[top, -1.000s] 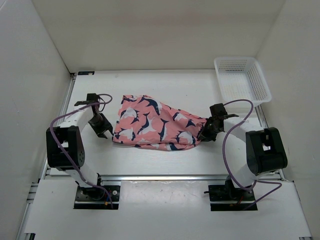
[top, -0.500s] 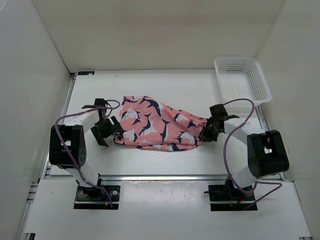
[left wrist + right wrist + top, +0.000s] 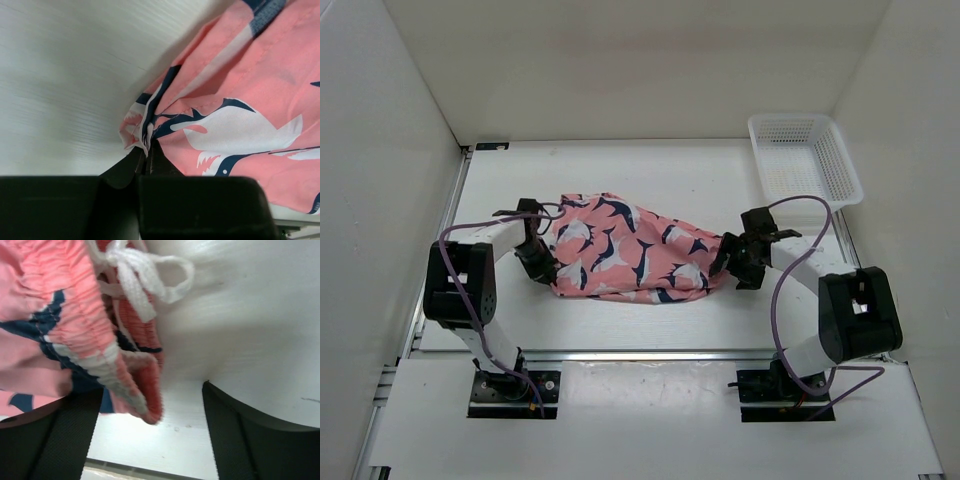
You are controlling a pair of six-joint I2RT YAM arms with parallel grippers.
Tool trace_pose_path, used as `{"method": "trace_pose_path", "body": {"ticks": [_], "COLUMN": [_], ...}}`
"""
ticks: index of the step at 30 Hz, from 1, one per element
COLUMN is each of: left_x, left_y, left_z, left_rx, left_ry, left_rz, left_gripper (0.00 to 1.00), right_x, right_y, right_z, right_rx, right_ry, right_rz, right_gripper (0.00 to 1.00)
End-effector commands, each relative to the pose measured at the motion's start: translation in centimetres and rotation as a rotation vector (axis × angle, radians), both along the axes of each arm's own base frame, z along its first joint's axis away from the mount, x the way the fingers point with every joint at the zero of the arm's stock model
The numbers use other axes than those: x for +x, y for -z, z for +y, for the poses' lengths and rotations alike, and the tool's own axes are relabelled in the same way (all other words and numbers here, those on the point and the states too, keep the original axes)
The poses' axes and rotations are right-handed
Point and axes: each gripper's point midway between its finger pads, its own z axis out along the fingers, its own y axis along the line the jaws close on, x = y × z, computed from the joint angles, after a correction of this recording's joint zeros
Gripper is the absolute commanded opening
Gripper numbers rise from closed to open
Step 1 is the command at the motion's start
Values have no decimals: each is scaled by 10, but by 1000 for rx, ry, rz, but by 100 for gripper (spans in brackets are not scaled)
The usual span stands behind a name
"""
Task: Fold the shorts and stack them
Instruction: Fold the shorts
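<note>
Since a second ago your left gripper (image 3: 546, 266) has slid in and now pinches the shorts (image 3: 630, 262) at their left hem. They lie bunched on the table (image 3: 670, 180) between the arms. Your right gripper (image 3: 736, 263) stands spread at the waistband (image 3: 120, 360), unclamped. The cloth looks light and limp, so hold it by the hems and waistband corners.

Shorts (image 3: 630, 262): lay bunched on the table (image 3: 690, 180), spanning from one set of fingers to the other.
Left gripper (image 3: 548, 272): fingers touched the cloth's left edge.
Right gripper (image 3: 728, 270): fingers met its right end.
Basket (image 3: 840, 165): well beyond the right fingers.
</note>
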Motion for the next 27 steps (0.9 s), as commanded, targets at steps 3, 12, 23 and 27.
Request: {"method": "trace_pose_path", "body": {"ticks": [3, 12, 23, 27], "left_x": [13, 13, 15, 15], "left_y": [-10, -4, -3, -3], "left_z": [8, 10, 10, 10], "left_rx": [20, 33, 33, 33], "left_ry": [-29, -12, -12, -12], "left_rz": [-63, -43, -43, -43], "left_gripper": [10, 10, 10, 10], "right_x": [-7, 19, 66, 78], "right_y": [-16, -75, -72, -31], "right_z": [1, 3, 39, 39], "right_rx": [31, 18, 65, 11], "right_ry": [-26, -63, -120, -85], "right_rz": [-12, -165, -118, -41], "right_gripper": [85, 34, 12, 8]}}
